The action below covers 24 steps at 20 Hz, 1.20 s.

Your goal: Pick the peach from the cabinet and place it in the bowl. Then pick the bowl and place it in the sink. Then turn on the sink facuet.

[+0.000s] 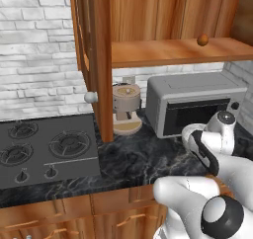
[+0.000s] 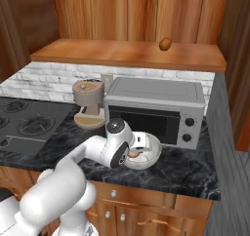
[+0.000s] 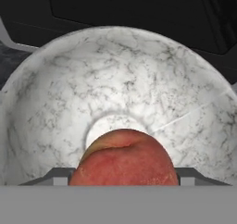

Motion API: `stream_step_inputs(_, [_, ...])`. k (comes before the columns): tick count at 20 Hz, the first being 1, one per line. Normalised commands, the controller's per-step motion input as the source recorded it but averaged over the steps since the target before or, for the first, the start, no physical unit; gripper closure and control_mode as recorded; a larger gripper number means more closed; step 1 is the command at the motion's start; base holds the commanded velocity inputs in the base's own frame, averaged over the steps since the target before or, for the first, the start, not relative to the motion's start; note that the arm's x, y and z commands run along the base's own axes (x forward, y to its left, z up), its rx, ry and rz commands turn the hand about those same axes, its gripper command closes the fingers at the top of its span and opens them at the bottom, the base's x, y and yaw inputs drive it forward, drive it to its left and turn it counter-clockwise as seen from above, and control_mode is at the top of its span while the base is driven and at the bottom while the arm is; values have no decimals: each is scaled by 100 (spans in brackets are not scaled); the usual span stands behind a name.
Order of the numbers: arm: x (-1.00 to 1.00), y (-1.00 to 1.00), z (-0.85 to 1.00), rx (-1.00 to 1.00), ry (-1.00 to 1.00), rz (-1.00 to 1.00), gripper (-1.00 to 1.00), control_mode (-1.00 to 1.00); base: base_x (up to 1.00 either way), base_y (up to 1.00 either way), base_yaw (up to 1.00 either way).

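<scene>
Your end effector (image 3: 124,183) held the peach (image 3: 124,160) narrowly between its fingers, low over the bowl (image 3: 60,93), apparently for release.

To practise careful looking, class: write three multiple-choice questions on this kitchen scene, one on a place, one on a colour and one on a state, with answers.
1. Where does the bowl stand?
A. On the stove
B. On the counter in front of the microwave
C. On the cabinet shelf

2. What colour is the bowl's inside?
A. White with grey veins
B. Plain red
C. Black

3. The cabinet door is:
A. Shut
B. Missing
C. Open

Answers:
1 B: the bowl sits on the counter before the microwave.
2 A: the hand view shows it marbled white and grey.
3 C: the cabinet door is swung out, baring the shelf.
</scene>
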Motion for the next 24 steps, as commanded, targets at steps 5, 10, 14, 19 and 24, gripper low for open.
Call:
stream_step_inputs(5, [4,0,3,1,0,0,-100,-100,0,0,0])
stream_step_inputs(10, [25,-1,2,2,0,0,-100,-100,0,0,0])
stream_step_inputs(14, [9,0,20,1,0,1,-100,-100,0,0,0])
stream_step_inputs(19, [-37,39,70,0,0,3,-100,-100,0,0,0])
stream_step_inputs(24, [-18,52,-42,-13,11,2,-100,-100,0,0,0])
